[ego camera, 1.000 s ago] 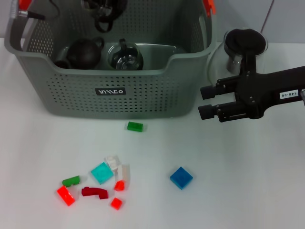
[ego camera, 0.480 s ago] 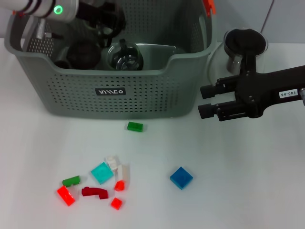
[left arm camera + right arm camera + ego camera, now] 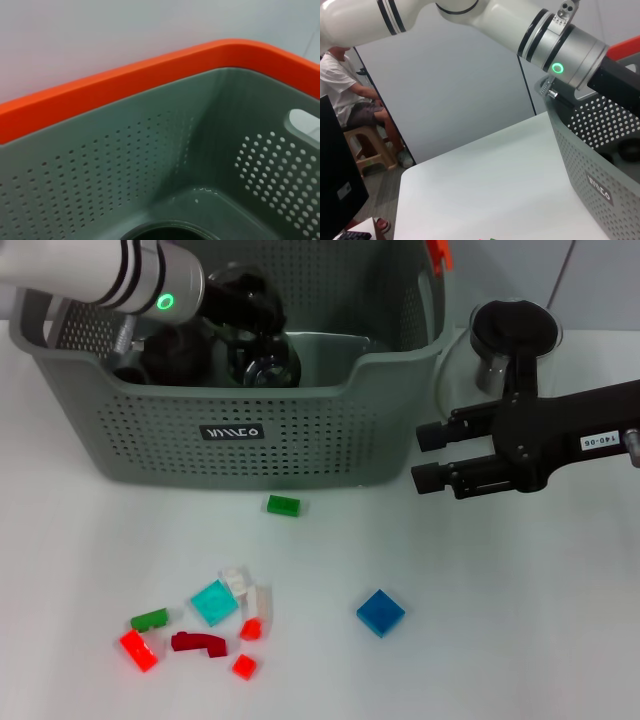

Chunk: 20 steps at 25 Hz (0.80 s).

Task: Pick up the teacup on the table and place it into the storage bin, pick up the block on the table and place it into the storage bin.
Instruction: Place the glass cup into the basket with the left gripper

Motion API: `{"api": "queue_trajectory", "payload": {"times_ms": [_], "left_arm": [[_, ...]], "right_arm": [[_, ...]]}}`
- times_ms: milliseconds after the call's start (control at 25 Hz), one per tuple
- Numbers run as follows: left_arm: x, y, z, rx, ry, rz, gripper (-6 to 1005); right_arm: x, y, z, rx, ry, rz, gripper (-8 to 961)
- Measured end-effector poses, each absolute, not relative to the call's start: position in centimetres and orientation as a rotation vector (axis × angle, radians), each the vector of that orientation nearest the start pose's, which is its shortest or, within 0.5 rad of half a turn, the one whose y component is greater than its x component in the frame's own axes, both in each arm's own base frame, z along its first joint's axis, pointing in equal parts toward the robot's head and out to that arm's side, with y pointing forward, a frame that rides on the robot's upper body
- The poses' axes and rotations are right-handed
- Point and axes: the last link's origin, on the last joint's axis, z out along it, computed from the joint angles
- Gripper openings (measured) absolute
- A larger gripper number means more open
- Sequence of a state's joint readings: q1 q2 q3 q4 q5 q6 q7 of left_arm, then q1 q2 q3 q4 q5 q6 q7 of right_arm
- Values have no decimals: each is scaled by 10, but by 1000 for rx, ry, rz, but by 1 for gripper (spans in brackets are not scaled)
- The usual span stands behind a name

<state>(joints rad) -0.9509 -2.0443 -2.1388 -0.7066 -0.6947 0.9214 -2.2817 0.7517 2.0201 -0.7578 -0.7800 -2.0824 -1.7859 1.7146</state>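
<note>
Grey plastic walls of the storage bin [image 3: 300, 430] now have my left gripper [image 3: 245, 305] dipping further inside than a second ago, at about 11 o'clock on the table [image 3: 520, 620]; I cannot tell if it is open or closed. A dark teacup [image 3: 172, 350] sits in the bin beside it. My right gripper [image 3: 428, 455] waits at 3 o'clock with fingers apart, holding nothing. The blue block [image 3: 381, 612] has not moved.
</note>
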Motion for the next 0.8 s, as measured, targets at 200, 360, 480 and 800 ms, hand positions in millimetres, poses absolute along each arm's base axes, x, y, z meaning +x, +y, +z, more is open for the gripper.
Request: {"api": "queue_trajectory", "payload": {"times_ms": [200, 360, 480, 800], "left_arm": [[-162, 476, -3, -2369, -856, -71, 61], [-162, 476, -5, -2378, -837, -50, 62], [-162, 475, -6, -2381, -827, -30, 62], [-160, 474, -9, -2384, -820, -27, 85]], "right_arm": [[178, 361, 27, -3061, 589, 597, 667], [179, 361, 27, -3061, 589, 595, 668], [179, 361, 27, -3058, 590, 597, 668], [179, 360, 27, -3061, 588, 598, 668]]}}
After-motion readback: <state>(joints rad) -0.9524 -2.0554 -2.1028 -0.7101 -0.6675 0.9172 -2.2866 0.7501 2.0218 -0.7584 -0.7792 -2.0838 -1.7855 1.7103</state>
